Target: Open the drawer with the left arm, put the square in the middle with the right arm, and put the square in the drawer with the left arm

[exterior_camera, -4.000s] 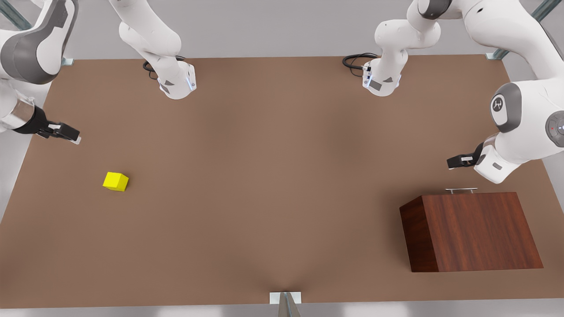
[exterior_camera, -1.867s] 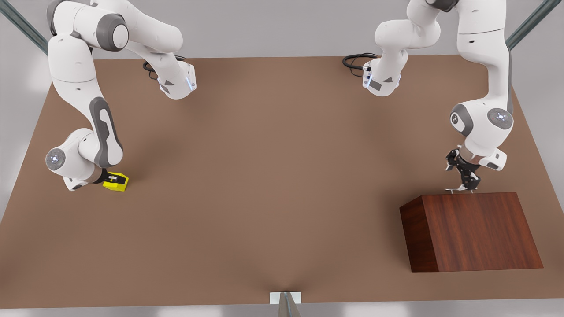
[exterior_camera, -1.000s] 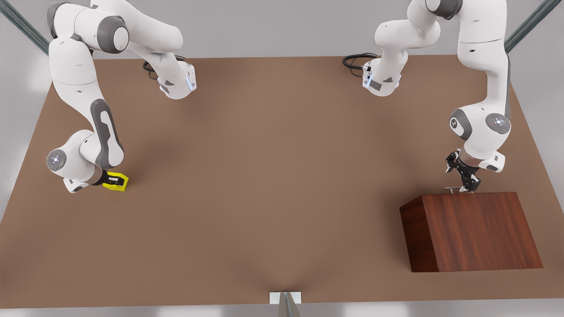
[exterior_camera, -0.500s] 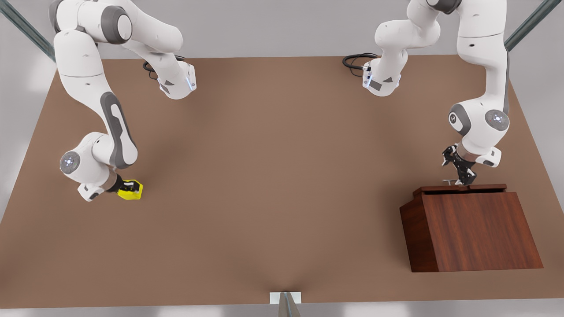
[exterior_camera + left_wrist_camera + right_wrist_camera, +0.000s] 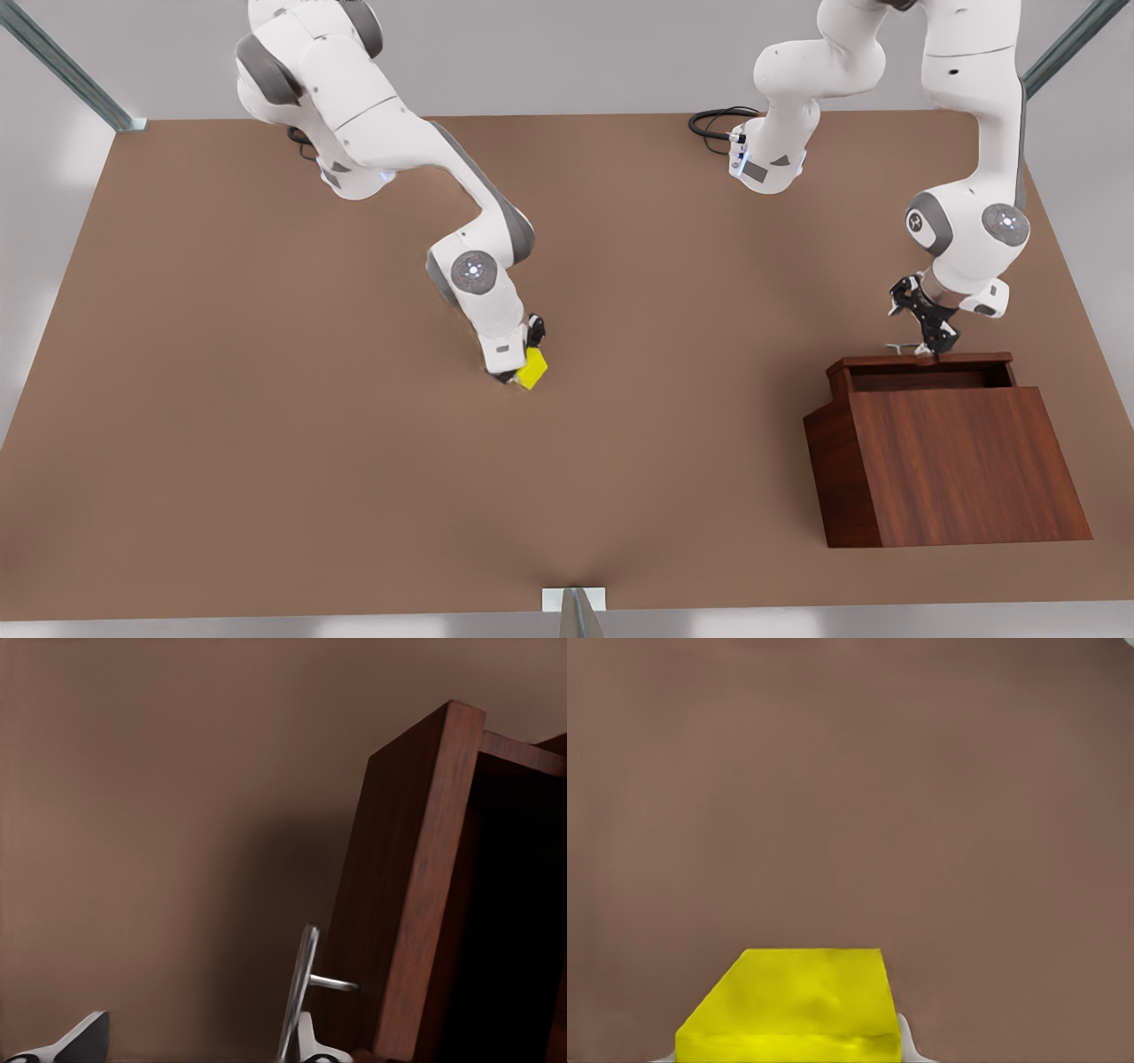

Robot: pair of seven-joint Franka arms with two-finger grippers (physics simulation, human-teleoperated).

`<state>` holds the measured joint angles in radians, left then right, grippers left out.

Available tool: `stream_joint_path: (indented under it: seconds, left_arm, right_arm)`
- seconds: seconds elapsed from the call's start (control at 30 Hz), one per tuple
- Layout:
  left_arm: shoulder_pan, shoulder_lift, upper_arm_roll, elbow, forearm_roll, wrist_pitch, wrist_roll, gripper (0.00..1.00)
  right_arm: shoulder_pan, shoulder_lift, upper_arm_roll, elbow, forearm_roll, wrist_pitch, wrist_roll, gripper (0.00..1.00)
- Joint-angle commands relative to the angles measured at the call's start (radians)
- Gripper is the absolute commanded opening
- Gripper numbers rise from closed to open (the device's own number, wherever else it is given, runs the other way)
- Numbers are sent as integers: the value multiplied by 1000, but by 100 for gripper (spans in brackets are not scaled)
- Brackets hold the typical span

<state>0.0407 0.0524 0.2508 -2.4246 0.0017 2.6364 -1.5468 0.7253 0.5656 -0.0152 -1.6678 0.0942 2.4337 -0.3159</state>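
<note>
Square (image 5: 532, 369) pinched in right hand (image 5: 529, 359) over mid tabletop (image 5: 266, 443), open room all round. Drawer (image 5: 921, 370) part open, handle (image 5: 301, 988) hooked by left hand (image 5: 932, 344). No readable writing.

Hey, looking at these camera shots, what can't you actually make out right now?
- Inside of the drawer: dark in the front view and in the left wrist view; contents cannot be told.
- Left gripper on the handle: fingers cut off by the left wrist view's edge, tiny in the front view; grip unclear.
- Right gripper on the square: fingers cut off by the right wrist view's edge.
- Square resting on the table or lifted: the arm hides its underside.
</note>
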Motion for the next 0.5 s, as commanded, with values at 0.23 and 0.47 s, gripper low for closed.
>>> stream_joint_path:
  seconds: [0.23,0.47]
  left_arm:
    - [-1,-65,19,-56,0,-42,-3,100]
    - [-2,-120,24,-105,0,-47,-3,100]
  right_arm:
    - [160,246,-6,329,2,-74,304,73]
    - [198,344,-8,447,5,-41,460,75]
